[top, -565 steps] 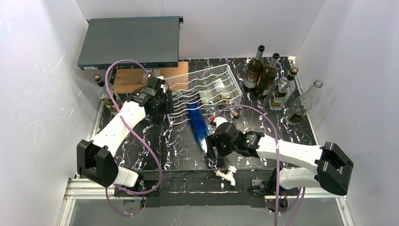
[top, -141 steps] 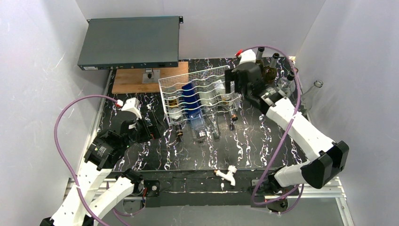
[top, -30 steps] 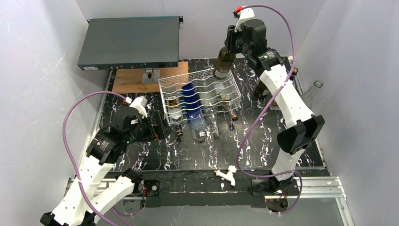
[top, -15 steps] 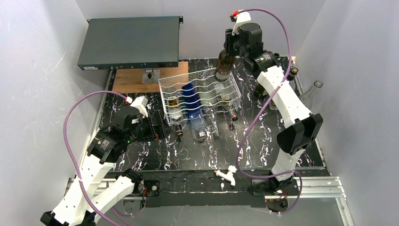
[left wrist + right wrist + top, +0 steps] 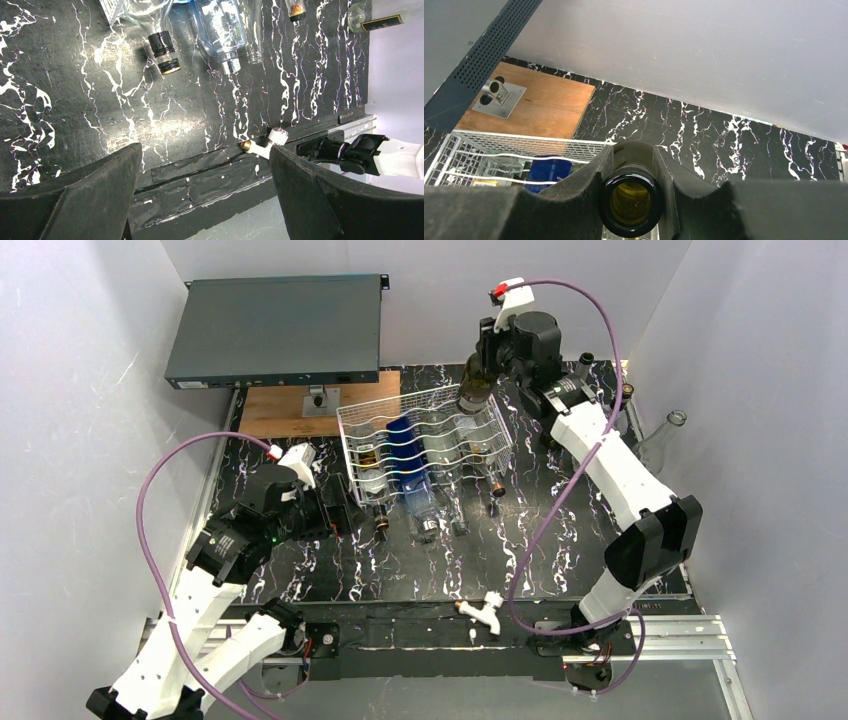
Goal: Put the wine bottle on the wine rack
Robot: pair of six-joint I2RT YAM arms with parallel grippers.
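Note:
A dark brown wine bottle [image 5: 472, 382] hangs upright by its neck from my right gripper [image 5: 488, 348], which is shut on it. It hovers over the back right corner of the white wire wine rack [image 5: 350, 425]. In the right wrist view the bottle's open mouth [image 5: 630, 207] sits between the two dark fingers [image 5: 574, 200], with the wine rack [image 5: 489, 150] below and to the left. My left gripper [image 5: 338, 514] stands open and empty, well above the table by the rack's front left corner; in its own view my left gripper [image 5: 205, 200] has wide-apart fingers framing the table's front edge.
Several bottles lie in the rack, among them a blue one [image 5: 404, 452], necks [image 5: 163, 48] poking out the front. More bottles [image 5: 658, 445] stand at the back right. A dark grey metal box [image 5: 275, 328] and a wooden board [image 5: 280, 408] are at the back left. A white fitting [image 5: 486, 610] lies at the front edge.
My right arm has gone up and back, and now holds the bottle over the rack's back right corner. The left arm has risen a little, moved aside and opened its gripper.

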